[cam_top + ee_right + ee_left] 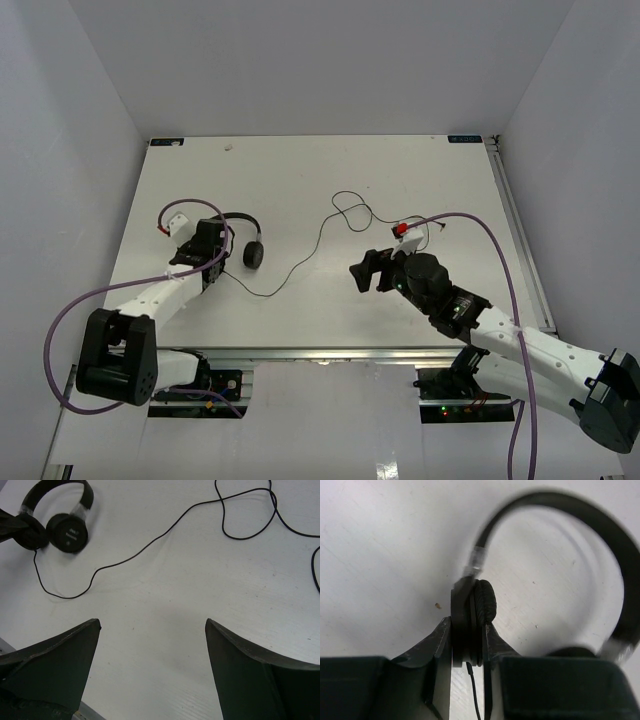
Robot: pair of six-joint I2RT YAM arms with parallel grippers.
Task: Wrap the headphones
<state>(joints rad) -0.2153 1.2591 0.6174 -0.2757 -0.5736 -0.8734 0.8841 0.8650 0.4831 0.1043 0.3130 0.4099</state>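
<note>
The black headphones (248, 238) lie at the table's left. Their thin headband (600, 525) arches over two round earcups. My left gripper (213, 262) is shut on one earcup (472, 615), pinched edge-on between both fingers. The other earcup (254, 255) rests on the table to its right and also shows in the right wrist view (69, 532). The thin dark cord (318, 240) runs from the held earcup across the table and loops at the centre back (250, 515). My right gripper (367, 272) is open and empty over bare table, right of the cord (152, 625).
Thick purple robot cables (480, 235) arc over both arms. A metal rail (520, 240) runs along the table's right edge. White walls enclose the table on three sides.
</note>
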